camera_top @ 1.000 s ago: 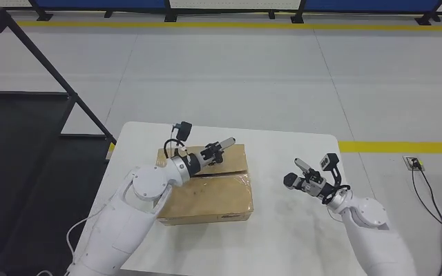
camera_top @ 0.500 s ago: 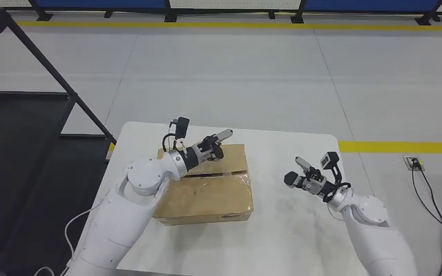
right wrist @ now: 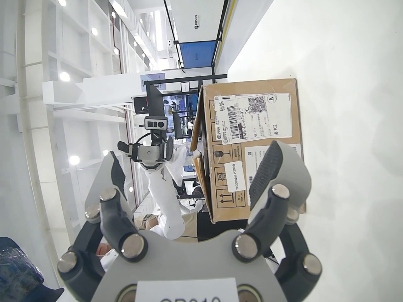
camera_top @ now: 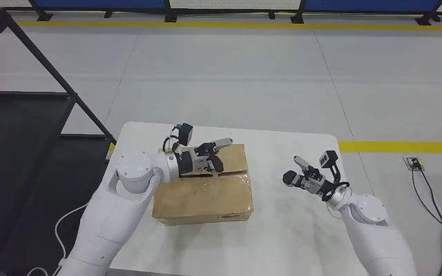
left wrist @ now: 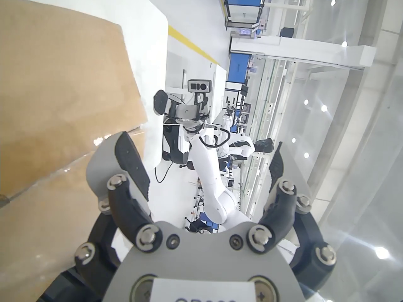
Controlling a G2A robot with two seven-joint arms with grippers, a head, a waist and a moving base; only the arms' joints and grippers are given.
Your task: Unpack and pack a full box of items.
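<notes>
The left arm and right arm are glossy white shells with rounded joints. Each wrist ends in dark grey and black parts and carries a small black camera box. A thin black cable loops beside the left wrist. The jaws are grey with black textured pads. Black links with silver screws join them to a grey plate, which bears a white label.

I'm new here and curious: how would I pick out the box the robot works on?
Find the white table before the robot. On its left half sits a brown cardboard box, flaps slightly ajar, the open left gripper over its far part. It is the only brown thing there, with white labels on the side facing the right gripper.
</notes>
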